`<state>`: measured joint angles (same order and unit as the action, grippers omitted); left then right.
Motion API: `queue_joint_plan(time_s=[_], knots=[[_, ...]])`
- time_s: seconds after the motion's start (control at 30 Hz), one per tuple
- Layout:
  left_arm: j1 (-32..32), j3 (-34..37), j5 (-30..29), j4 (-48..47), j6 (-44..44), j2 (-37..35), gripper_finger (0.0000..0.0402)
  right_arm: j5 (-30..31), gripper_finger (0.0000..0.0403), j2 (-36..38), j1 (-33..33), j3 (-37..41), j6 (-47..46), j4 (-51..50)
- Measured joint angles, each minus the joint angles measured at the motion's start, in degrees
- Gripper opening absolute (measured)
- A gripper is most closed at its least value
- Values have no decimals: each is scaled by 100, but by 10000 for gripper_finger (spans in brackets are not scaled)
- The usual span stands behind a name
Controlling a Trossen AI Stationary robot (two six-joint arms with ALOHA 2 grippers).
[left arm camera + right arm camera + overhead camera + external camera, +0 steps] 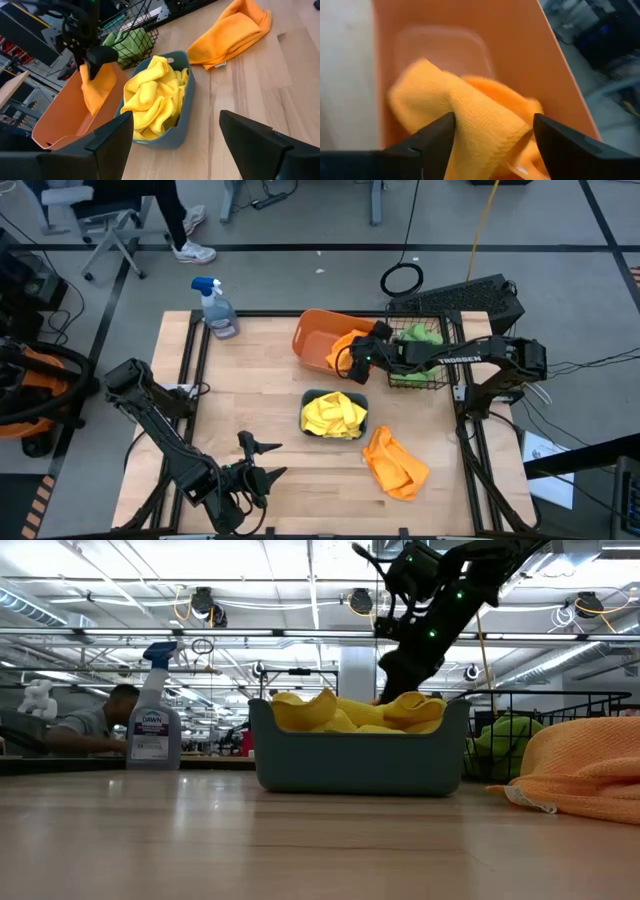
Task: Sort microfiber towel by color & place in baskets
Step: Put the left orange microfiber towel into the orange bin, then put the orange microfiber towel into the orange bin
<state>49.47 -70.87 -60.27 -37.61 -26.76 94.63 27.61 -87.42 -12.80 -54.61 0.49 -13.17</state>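
Right gripper open over an orange towel in the orange tub; yellows fill the teal tray, greens sit in the wire basket; one orange cloth left on table; left gripper parked, spread

Both arms are dark, near-black, built of boxy links joined by rounded joint housings. The right arm carries white "TROSSEN" lettering along its forearm link, and small green lights glow near its wrist, seen from above and from tabletop level. Thin dark cables loop beside its wrist joint. The left arm is the same matte black, with a blocky wrist. The left pincer has two flat, tapering black fingers with angular edges.
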Motion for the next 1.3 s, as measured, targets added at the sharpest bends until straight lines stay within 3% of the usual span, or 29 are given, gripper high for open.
queue_joint_plan(time_s=[0.23,0.53,0.77,0.97,1.13,1.3], knots=[[0,0,0,5,0,0,299,396,261,7,229,-336,-382,-1240],[0,0,53,7,-33,0,299,535,254,13,1338,-1464,-1154,-2697],[0,0,286,9,-152,0,299,264,254,11,2862,-1685,-2992,-3884],[-22,-2,304,146,-144,0,299,191,254,11,4560,-1683,-4742,-4197],[-147,-2,304,306,-142,0,299,117,261,-133,5662,-1683,-5310,-4186],[-293,-4,306,459,-140,0,299,-8,294,-565,6331,-1681,-5544,-4147]])
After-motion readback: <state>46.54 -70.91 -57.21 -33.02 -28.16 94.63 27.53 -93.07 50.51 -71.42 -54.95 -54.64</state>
